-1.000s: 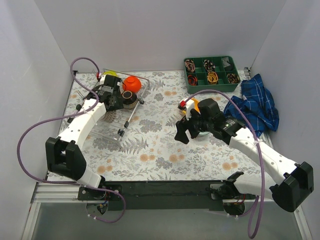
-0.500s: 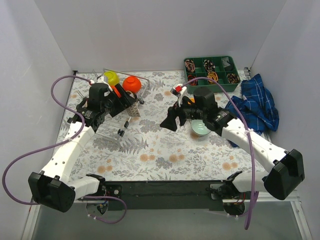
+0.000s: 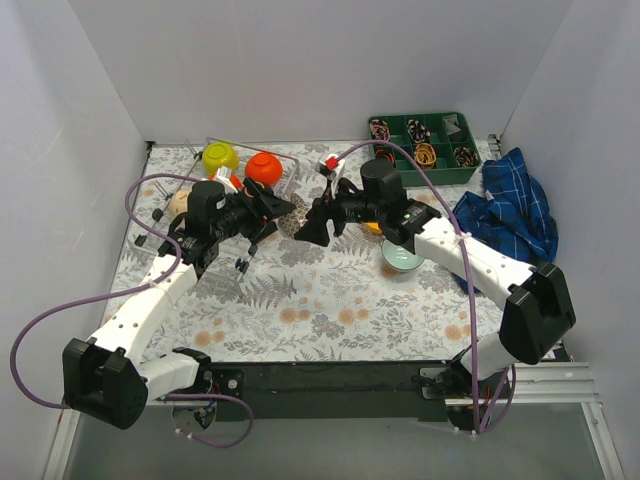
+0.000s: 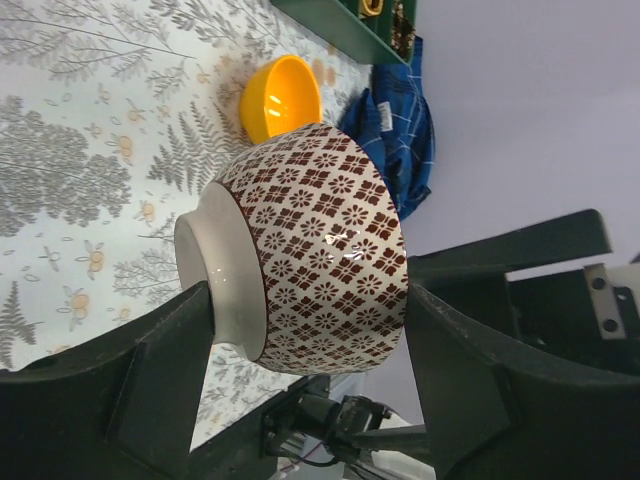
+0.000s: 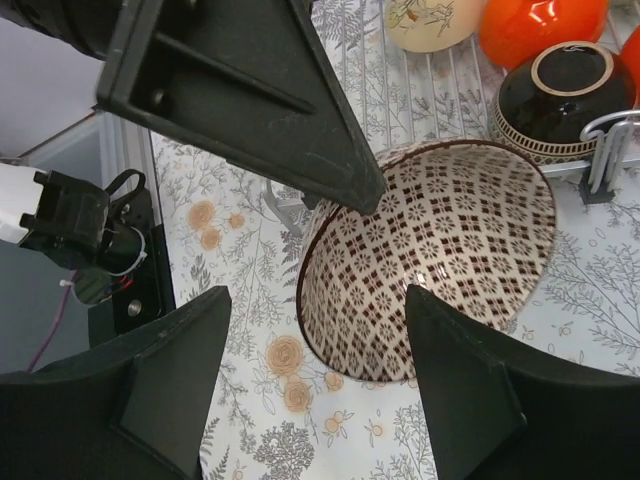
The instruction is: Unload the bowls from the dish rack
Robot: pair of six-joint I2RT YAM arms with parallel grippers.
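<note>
My left gripper is shut on a brown-and-white patterned bowl, held on its side above the table just right of the dish rack. In the left wrist view the bowl sits between my left gripper's jaws. My right gripper is open and faces the bowl's mouth, close to it. Lime, red-orange and beige bowls remain in the rack. A dark brown bowl lies upside down by a rack post.
A pale bowl and a yellow-orange bowl sit on the floral table right of centre. A green compartment tray stands at the back right, with a blue checked cloth beside it. White walls enclose the table.
My left gripper has lifted the patterned bowl out of the rack and carried it right. My right gripper has swung left from the pale bowl to meet it.
</note>
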